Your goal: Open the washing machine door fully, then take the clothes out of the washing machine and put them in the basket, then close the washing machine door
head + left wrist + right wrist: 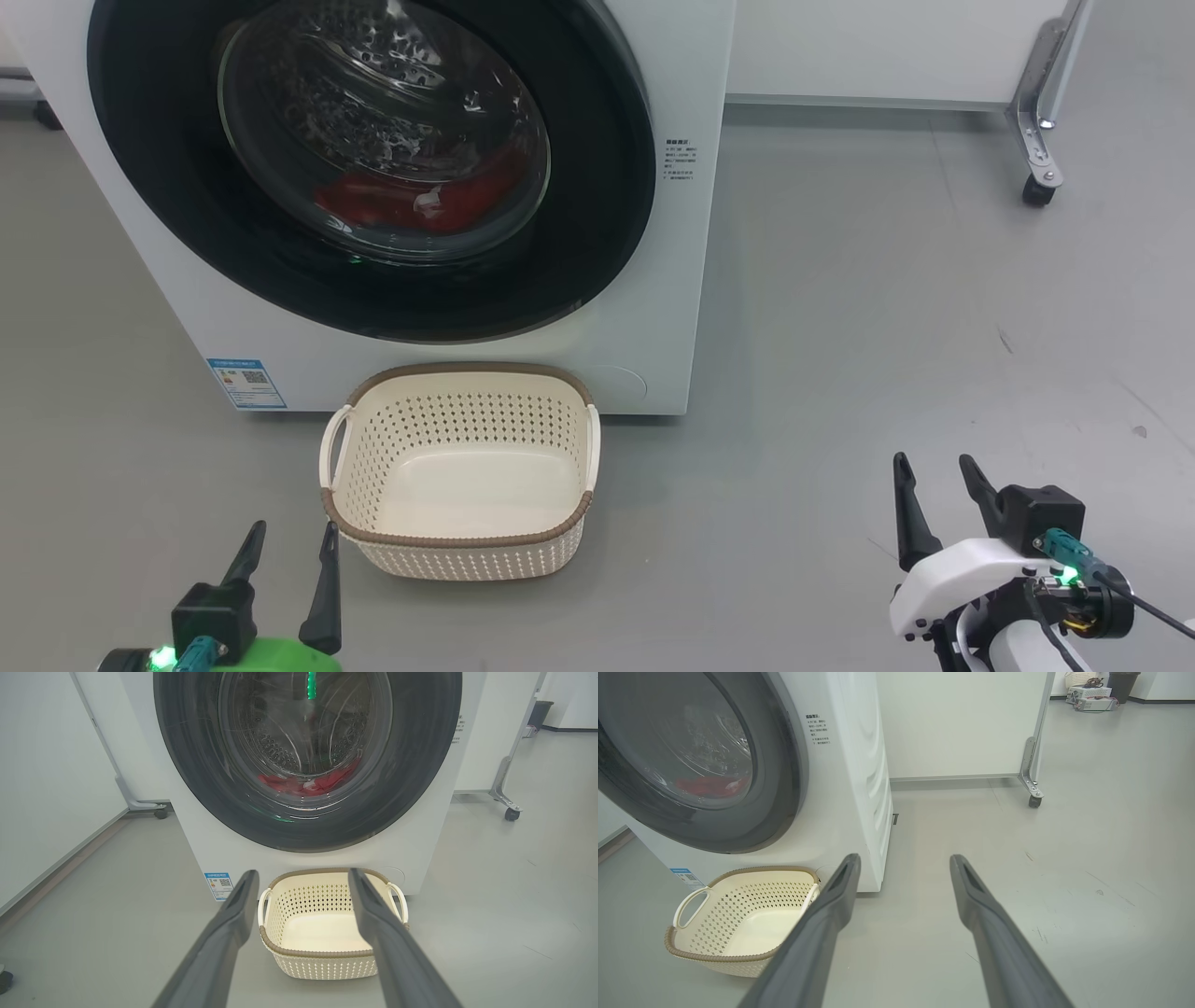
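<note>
Washing machine door [373,159] shut, seated flush in the front of the washing machine [677,308]. Glossy black rim unbroken all round; I can make out no handle or latch recess. Behind the door glass, low in the drum: the clothes [411,201], red with a white patch. Directly below the door, on the floor [840,327] against the machine's front: the basket [467,373], empty, mouth up. Left claw [291,539] below and left of the door, just beside the basket's near corner, fingers spread, holding nothing. Right claw [934,471] well off to the door's lower right, likewise spread and empty. Step in hand, as judged: opening the door. Find the pull edge before committing. Hook a finger behind the rim rather than pinching the slick face. Follow the hinge arc and swing fully wide, keeping clear of the basket.
</note>
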You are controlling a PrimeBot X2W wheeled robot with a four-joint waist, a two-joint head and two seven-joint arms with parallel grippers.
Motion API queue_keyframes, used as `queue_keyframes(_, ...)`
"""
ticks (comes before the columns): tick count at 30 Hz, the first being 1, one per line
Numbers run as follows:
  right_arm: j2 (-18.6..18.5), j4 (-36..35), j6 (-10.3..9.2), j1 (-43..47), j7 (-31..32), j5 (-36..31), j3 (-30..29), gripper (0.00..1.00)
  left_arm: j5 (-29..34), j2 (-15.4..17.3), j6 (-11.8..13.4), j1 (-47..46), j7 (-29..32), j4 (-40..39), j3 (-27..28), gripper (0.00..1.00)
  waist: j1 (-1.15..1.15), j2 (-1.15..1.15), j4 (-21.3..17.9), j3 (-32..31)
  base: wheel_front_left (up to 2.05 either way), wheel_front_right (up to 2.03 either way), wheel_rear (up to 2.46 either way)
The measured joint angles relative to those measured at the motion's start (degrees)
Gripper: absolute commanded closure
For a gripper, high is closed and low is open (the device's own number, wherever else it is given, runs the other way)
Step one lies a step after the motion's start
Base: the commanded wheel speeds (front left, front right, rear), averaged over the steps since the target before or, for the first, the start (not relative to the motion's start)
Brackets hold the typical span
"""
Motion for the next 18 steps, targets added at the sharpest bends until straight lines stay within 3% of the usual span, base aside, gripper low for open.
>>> queue_keyframes(16, 0.0, 1.0, 0.18, -0.3, 0.0, 0.3, 0.2, 0.00, 0.0, -0.1, 0.0, 0.0, 0.0, 0.1, 0.2, 0.00, 0.00, 0.00, -0.2, -0.1, 0.00, 0.00, 0.00)
queue_keyframes(17, 0.0, 1.0, 0.54, -0.3, 0.0, 0.3, 0.3, 0.34, 0.0, -0.1, 0.0, 0.0, 0.0, 0.2, 0.2, 0.00, 0.00, 0.00, -0.2, -0.1, 0.00, 0.00, 0.00)
queue_keyframes(18, 0.0, 1.0, 0.62, -0.3, 0.0, 0.3, 0.5, 0.77, 0.0, -0.1, 0.0, -0.1, 0.0, 0.2, 0.2, 0.00, 0.00, 0.00, -0.2, -0.1, 0.00, 0.00, 0.00)
